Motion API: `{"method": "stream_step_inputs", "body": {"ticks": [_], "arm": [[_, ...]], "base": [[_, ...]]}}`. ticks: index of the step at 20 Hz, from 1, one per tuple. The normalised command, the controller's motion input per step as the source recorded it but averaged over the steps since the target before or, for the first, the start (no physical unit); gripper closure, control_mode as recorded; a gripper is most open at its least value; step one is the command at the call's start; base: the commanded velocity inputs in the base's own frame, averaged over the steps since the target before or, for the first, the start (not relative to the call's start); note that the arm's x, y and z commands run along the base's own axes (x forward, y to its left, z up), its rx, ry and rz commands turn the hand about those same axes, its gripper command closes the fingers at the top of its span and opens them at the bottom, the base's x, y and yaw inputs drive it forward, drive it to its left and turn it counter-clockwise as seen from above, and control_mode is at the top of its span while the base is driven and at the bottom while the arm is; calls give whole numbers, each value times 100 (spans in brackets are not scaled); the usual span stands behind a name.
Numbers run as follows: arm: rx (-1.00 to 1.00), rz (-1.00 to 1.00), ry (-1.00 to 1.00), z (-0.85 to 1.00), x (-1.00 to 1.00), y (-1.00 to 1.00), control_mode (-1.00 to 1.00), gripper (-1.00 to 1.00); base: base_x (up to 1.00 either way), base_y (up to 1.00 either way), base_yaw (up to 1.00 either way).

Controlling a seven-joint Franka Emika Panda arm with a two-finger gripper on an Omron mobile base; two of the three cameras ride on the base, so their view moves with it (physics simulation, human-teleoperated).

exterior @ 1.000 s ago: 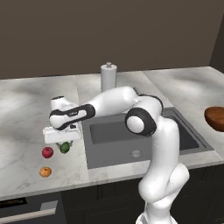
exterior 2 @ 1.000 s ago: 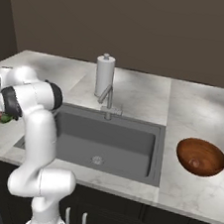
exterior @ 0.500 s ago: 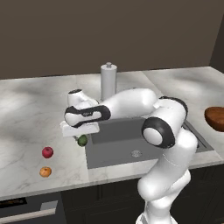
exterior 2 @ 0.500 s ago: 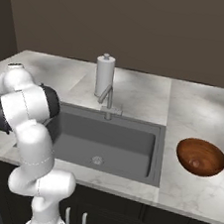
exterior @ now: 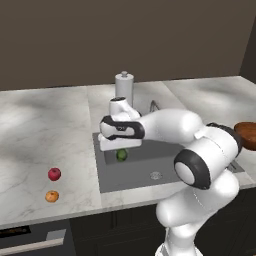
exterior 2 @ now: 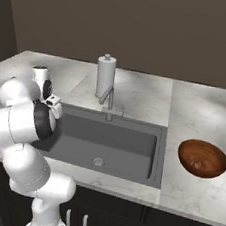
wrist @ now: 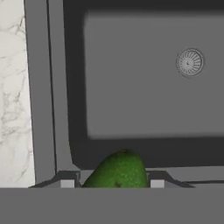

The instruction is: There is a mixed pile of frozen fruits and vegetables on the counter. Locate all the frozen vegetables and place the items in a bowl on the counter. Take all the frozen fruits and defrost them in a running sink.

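My gripper hangs over the left part of the dark-grey sink, shut on a dark-green rounded vegetable. In the hand view the green piece sits between the two fingertips, above the sink's near wall, with the drain farther off. The frozen fruits lie on the marble counter left of the sink: a red apple and an orange just in front of it. The reddish-brown bowl stands on the counter right of the sink.
A tall white paper-towel cylinder stands behind the sink, beside the thin silver faucet. The bowl's edge shows at the far right, behind my arm. The counter's front edge runs close to the fruits.
The arm has swung right from the counter beside the fruits to over the sink's left part, carrying the green piece along. The apple and the orange have stayed put.
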Motion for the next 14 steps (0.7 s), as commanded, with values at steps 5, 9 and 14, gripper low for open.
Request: {"method": "stream_step_inputs", "body": {"ticks": [5,9,14], "arm": [[0,0,5,10,0,-100,-100,100],[0,0,3,5,-3,-100,-100,100],[3,0,0,2,-7,-97,-100,100]], "base": [[0,0,0],[0,0,0],[0,0,0]]}}
